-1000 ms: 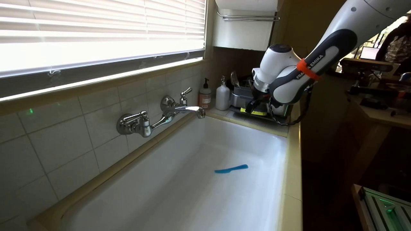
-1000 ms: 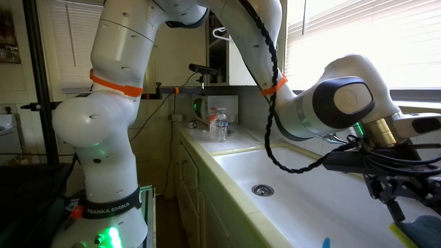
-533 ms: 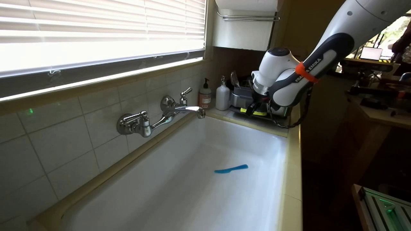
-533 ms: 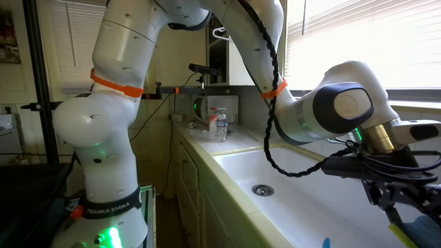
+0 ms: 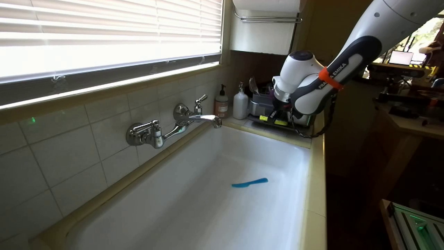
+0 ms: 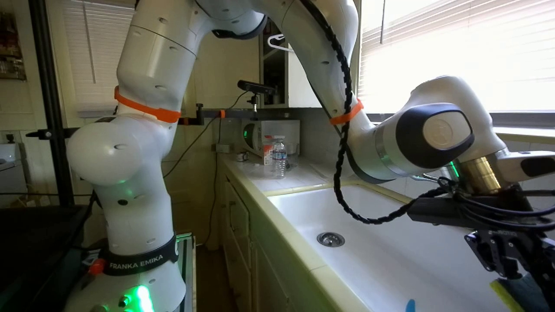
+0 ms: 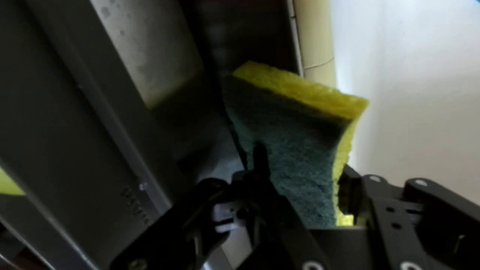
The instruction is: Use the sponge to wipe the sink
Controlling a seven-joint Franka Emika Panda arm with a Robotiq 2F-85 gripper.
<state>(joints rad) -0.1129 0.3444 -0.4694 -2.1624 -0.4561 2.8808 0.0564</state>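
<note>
Wrist view: your gripper is part-closed w/ the sponge btwn its jaws; the yellow edge bows in, so prob. pinched, tho can't tell how firmly; test w/ a small lift b4 travelling; in an exterior view, sponge sits right under the gripper, just past the sink's far end; go straight up 1st; the blue knife lies lower, in the sink; wipe around it; in an exterior view, the drain is well apart from the gripper; finish there.
</note>
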